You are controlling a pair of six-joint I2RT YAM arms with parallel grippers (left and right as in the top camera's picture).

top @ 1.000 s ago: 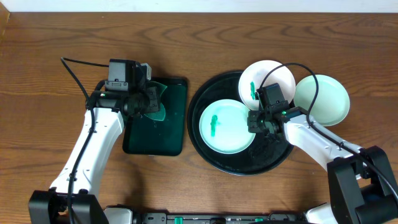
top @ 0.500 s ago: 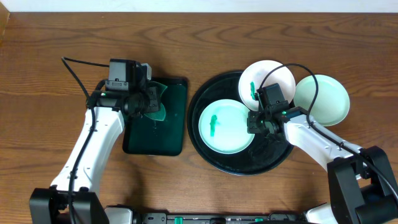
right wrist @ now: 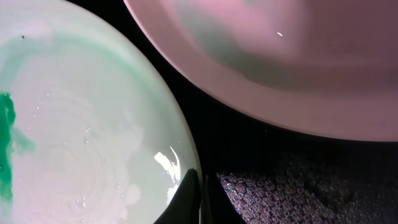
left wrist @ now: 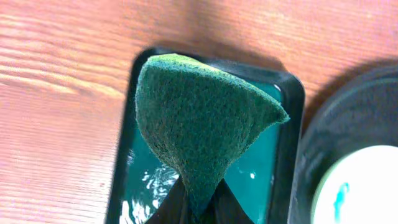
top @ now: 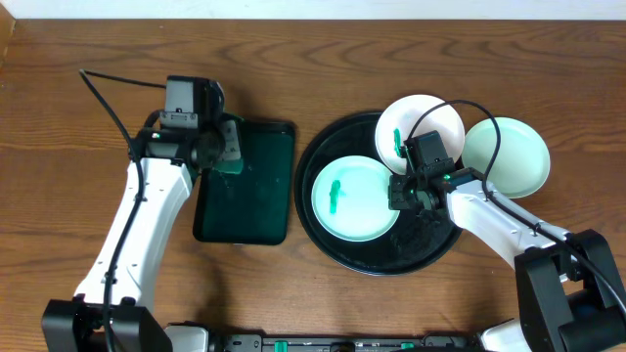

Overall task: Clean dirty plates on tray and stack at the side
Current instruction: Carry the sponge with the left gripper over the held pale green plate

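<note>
The black round tray (top: 311, 156) holds two plates. The front plate (top: 355, 198) is pale mint with a green smear. My right gripper (top: 399, 191) is shut on its right rim; the wrist view shows the fingers (right wrist: 200, 186) pinching the rim of this plate (right wrist: 74, 124). The back plate (top: 423, 125), also smeared, leans on the tray's far rim and shows in the right wrist view (right wrist: 298, 56). A third plate (top: 506, 156), clean, lies on the table right of the tray. My left gripper (top: 227, 156) is shut on a dark green sponge (left wrist: 199, 118), held above the green tray.
The smaller rectangular dark green tray (top: 259, 210) with wet film lies left of the black tray; it shows in the left wrist view (left wrist: 273, 168). The black tray's edge (left wrist: 354, 112) and the front plate (left wrist: 367, 193) show there too. The table is brown wood.
My left gripper has moved a little left and up with the sponge, off the green tray's corner. The right gripper and the plates have not moved.
</note>
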